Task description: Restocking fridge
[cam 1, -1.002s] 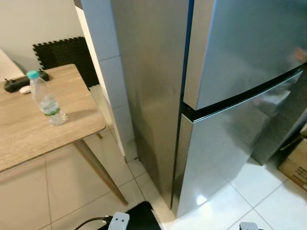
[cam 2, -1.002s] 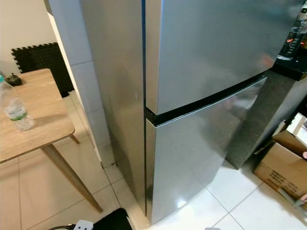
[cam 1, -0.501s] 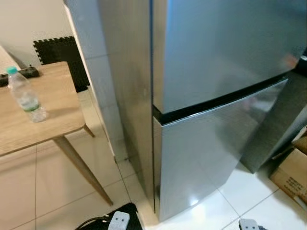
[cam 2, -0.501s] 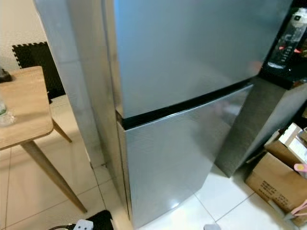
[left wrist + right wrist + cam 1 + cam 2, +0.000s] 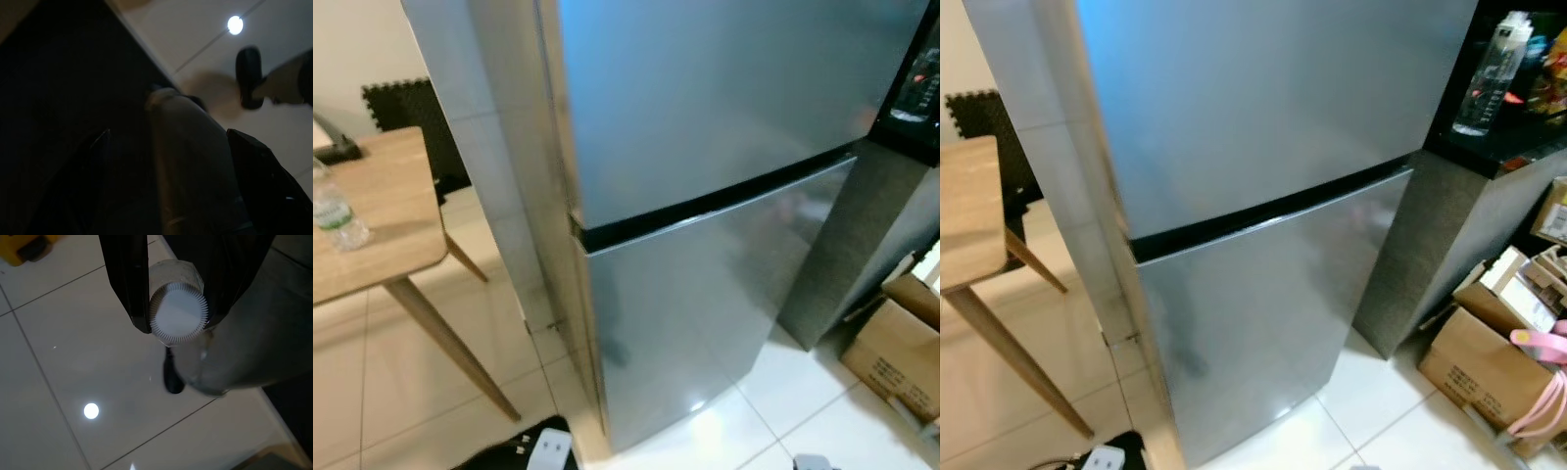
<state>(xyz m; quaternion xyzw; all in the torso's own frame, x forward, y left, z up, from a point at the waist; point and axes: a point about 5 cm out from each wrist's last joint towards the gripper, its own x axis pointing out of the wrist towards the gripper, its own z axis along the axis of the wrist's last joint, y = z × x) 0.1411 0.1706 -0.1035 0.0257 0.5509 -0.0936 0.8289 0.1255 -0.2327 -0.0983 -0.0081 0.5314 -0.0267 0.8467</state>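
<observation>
A steel fridge [image 5: 705, 225] stood ahead, both doors shut. To its left was the wooden table [image 5: 382, 235] with a water bottle [image 5: 333, 211] at the frame's edge; to the right, cardboard boxes [image 5: 1489, 367] — plainer in the right eye view. The right claw [image 5: 177, 316] pinched a white-capped bottle [image 5: 178, 316] above the tiled floor [image 5: 73, 382]. The left claw [image 5: 166, 161], spread in shade, flanked a pale bottle-like object [image 5: 190, 161] — grip unclear.
</observation>
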